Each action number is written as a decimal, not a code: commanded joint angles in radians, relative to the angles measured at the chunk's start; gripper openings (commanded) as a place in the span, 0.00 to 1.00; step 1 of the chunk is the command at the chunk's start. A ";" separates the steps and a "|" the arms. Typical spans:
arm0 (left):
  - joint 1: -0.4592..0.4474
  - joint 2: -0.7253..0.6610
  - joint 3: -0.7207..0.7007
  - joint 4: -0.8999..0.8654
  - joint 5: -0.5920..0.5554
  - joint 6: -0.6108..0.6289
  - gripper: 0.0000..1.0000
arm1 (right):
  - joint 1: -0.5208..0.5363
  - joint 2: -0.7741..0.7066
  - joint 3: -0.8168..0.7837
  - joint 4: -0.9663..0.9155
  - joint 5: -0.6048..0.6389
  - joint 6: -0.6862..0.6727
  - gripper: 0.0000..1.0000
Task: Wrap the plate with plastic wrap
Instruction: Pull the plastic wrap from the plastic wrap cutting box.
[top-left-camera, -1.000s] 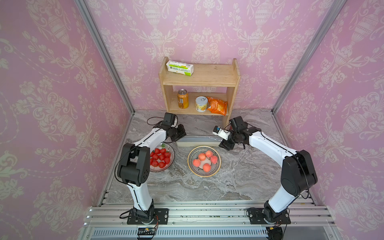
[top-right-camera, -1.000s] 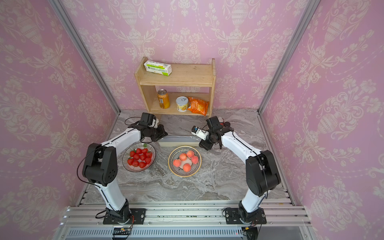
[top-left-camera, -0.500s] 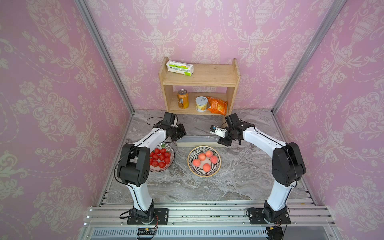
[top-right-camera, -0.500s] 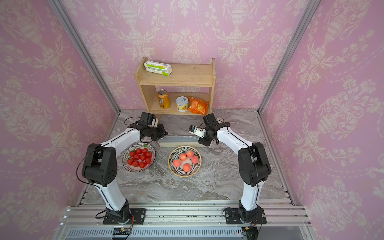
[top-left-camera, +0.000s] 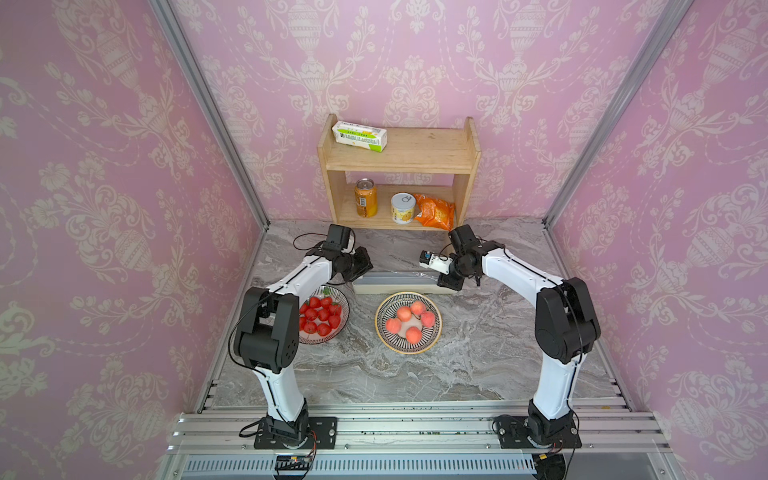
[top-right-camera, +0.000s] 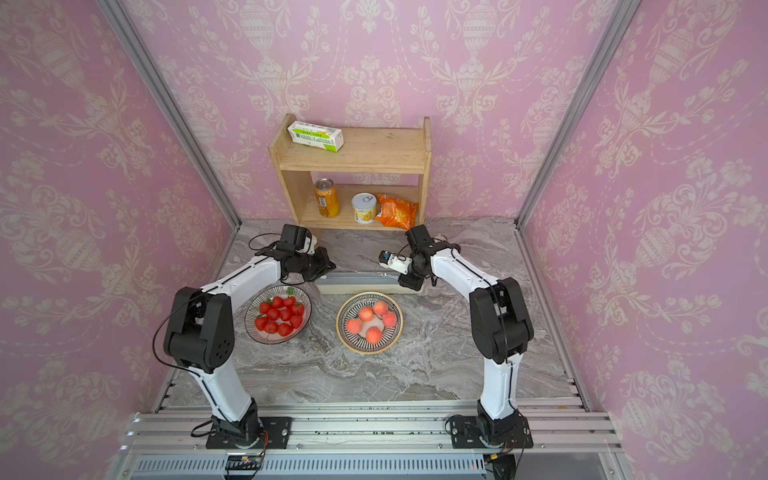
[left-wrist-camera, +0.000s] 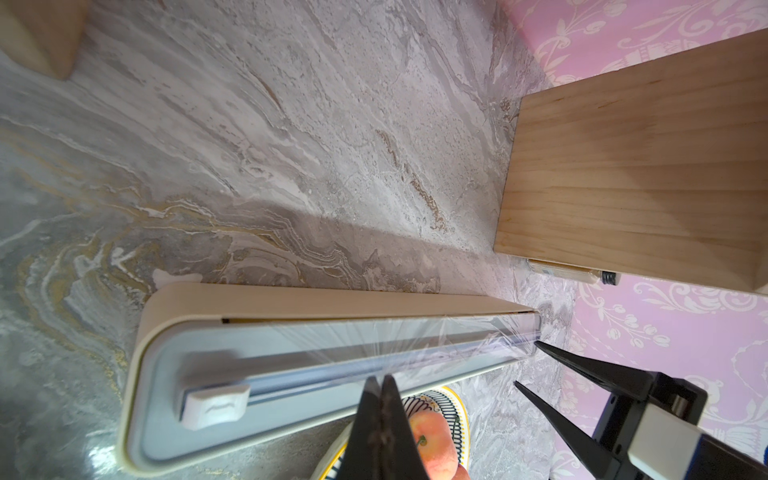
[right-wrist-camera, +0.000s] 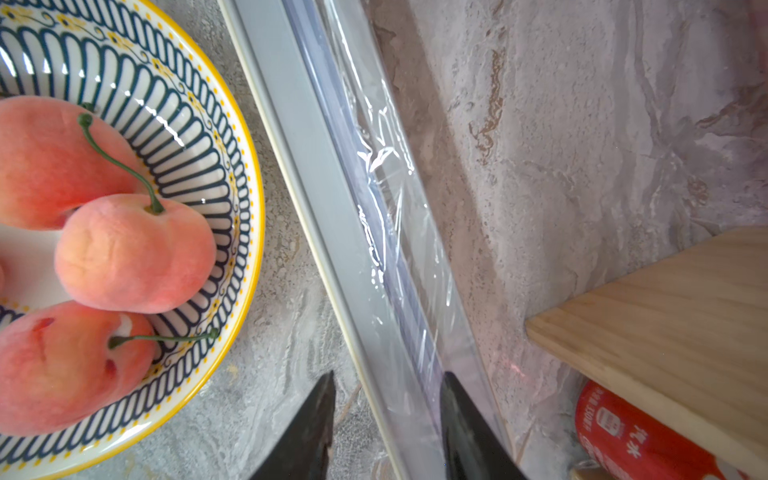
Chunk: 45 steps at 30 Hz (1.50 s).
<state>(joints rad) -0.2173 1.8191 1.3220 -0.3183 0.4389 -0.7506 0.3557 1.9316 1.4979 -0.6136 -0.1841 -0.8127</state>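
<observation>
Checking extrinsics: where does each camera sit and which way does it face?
Both top views: high at the front, looking down at both arms and wooden shelf.
Left wrist: faces along dispenser box; left gripper shut on plastic wrap.
Right wrist: faces down; open right gripper at dispenser box end.
Wrist views share dispenser box and peach plate.

Dispenser box (top-left-camera: 395, 284) behind plate (top-left-camera: 381, 332)

Pink wallpaper (top-left-camera: 104, 187) patterned with cream floral urns frames a grey-veined marble tabletop (top-left-camera: 478, 353). Centre frame, the navy-and-white striped, yellow-rimmed plate (top-left-camera: 383, 336) shows pink-orange peaches (top-left-camera: 412, 333); strawberries (top-left-camera: 319, 314) at its left are red. The plastic wrap (right-wrist-camera: 390, 174) is clear, its dispenser box (top-left-camera: 399, 288) cream, lid (top-left-camera: 390, 277) grey. Upper centre, a white-and-green carton (top-left-camera: 359, 136), pale wood shelf (top-left-camera: 415, 153).
</observation>
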 joint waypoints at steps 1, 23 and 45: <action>0.009 -0.038 0.027 0.005 0.009 -0.005 0.00 | -0.011 0.017 0.030 -0.040 -0.003 -0.014 0.41; 0.009 -0.038 0.035 -0.004 0.004 0.000 0.00 | -0.027 0.077 0.077 -0.090 -0.027 0.001 0.30; 0.013 -0.089 0.032 -0.007 0.015 -0.001 0.00 | -0.027 -0.106 0.042 -0.042 -0.054 0.001 0.00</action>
<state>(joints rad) -0.2173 1.7737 1.3273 -0.3233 0.4393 -0.7506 0.3313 1.8580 1.5509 -0.6426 -0.2245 -0.8051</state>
